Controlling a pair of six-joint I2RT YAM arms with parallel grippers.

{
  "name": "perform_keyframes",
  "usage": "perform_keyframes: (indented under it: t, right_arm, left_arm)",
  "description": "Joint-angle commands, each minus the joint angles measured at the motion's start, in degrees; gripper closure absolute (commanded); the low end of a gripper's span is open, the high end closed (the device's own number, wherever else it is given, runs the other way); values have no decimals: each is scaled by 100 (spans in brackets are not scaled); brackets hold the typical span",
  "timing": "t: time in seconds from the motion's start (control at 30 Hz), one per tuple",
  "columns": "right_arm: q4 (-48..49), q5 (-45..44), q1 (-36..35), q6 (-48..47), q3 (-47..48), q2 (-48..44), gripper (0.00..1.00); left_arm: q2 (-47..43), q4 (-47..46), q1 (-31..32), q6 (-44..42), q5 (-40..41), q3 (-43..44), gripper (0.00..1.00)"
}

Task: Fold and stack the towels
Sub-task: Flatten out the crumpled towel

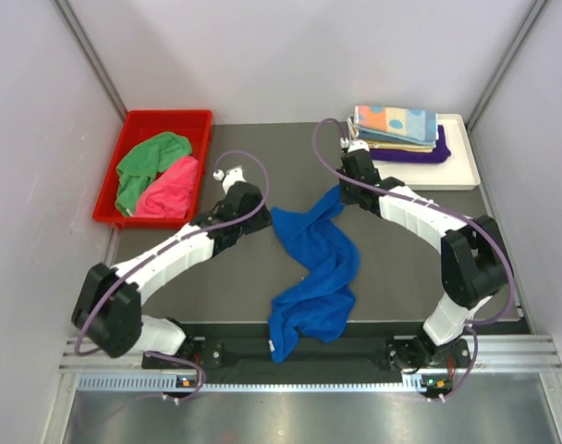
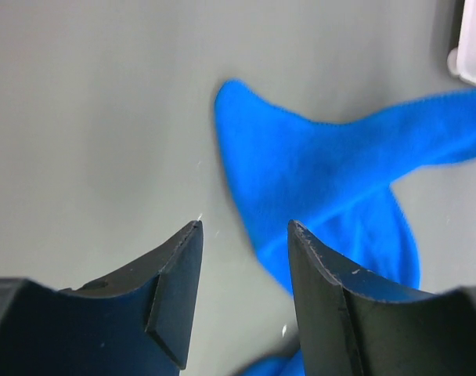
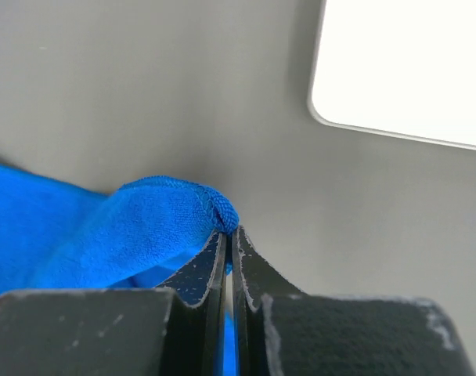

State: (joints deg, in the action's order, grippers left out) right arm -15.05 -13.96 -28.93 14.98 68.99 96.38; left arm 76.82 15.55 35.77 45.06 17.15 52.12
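A royal blue towel [image 1: 316, 268] lies crumpled in a long strip down the middle of the dark mat. My right gripper [image 3: 232, 232] is shut on the blue towel's far corner [image 3: 214, 205], with cloth pinched between the pads. In the top view that right gripper [image 1: 344, 192] sits at the towel's upper right end. My left gripper [image 2: 244, 225] hangs open above the mat, just left of another corner of the blue towel [image 2: 301, 168], with nothing between its fingers. In the top view the left gripper [image 1: 255, 211] is beside the towel's left edge.
A red bin [image 1: 133, 125] at the back left holds a green towel [image 1: 144, 166] and a pink towel [image 1: 170, 190]. A white tray [image 1: 458, 171] at the back right carries a stack of folded towels [image 1: 399, 129], orange-pink with teal dots on top, purple at the bottom.
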Motion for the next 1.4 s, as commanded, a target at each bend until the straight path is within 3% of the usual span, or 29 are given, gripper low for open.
perform_keyframes:
  t: [0.0, 0.13, 0.5, 0.97, 1.37]
  right_arm:
    - [-59, -203, 150, -153, 27, -59, 100]
    - [-104, -160, 352, -119, -17, 39, 100]
    - [-42, 130, 581, -31, -96, 74, 100]
    - [81, 446, 748, 40, -193, 48, 100]
    - [107, 490, 810, 40, -263, -58, 100]
  left_arm:
    - [726, -614, -403, -330, -764, 596, 48]
    - [1633, -484, -668, -839, -1424, 1369, 48]
    - [3796, 1230, -879, -2053, -1521, 3681, 43]
    - [4341, 1354, -870, -2265, -1609, 3727, 43]
    - [4640, 1240, -782, -2106, -1521, 3692, 48]
